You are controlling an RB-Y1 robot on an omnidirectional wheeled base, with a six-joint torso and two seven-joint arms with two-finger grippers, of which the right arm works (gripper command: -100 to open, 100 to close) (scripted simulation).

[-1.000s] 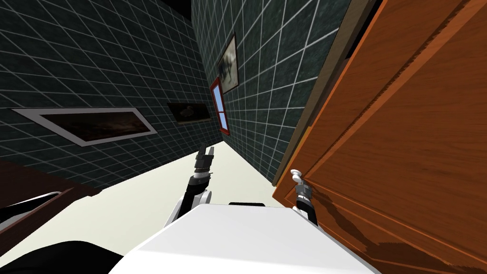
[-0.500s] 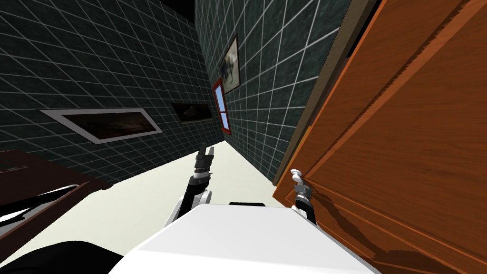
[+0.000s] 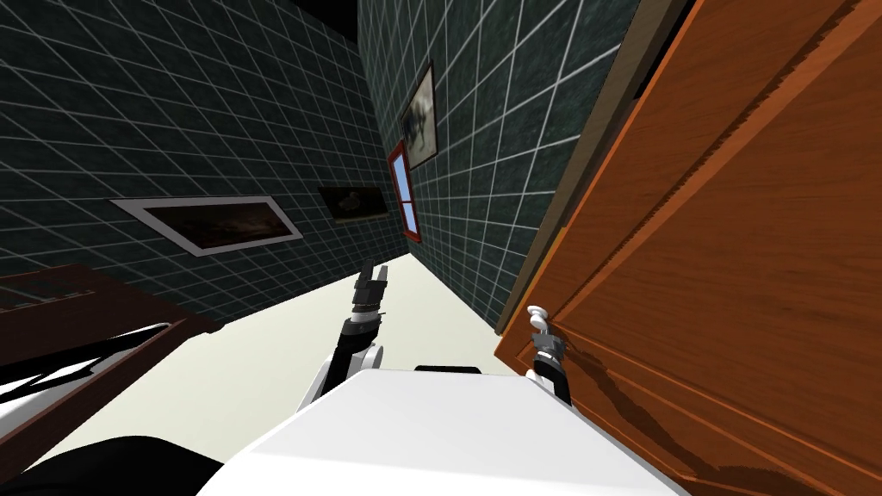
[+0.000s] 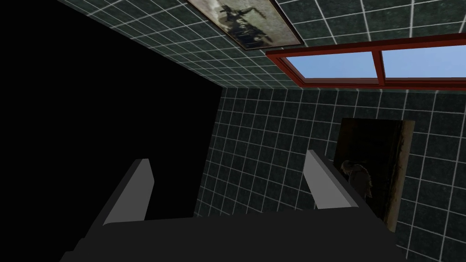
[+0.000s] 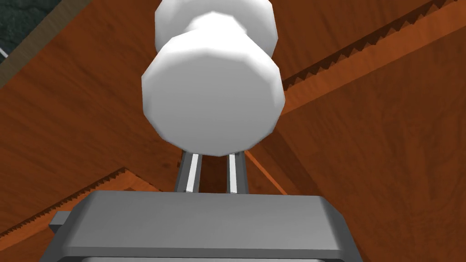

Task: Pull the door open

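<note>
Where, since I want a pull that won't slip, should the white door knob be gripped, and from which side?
Probably on the narrow neck behind the round head of the white knob, coming from below along the door face; the wider head would stop the right gripper sliding off.

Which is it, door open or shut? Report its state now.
Partly open. In the head view the orange-brown door angles off its grey-brown frame, a dark gap showing between them near the top.
</note>
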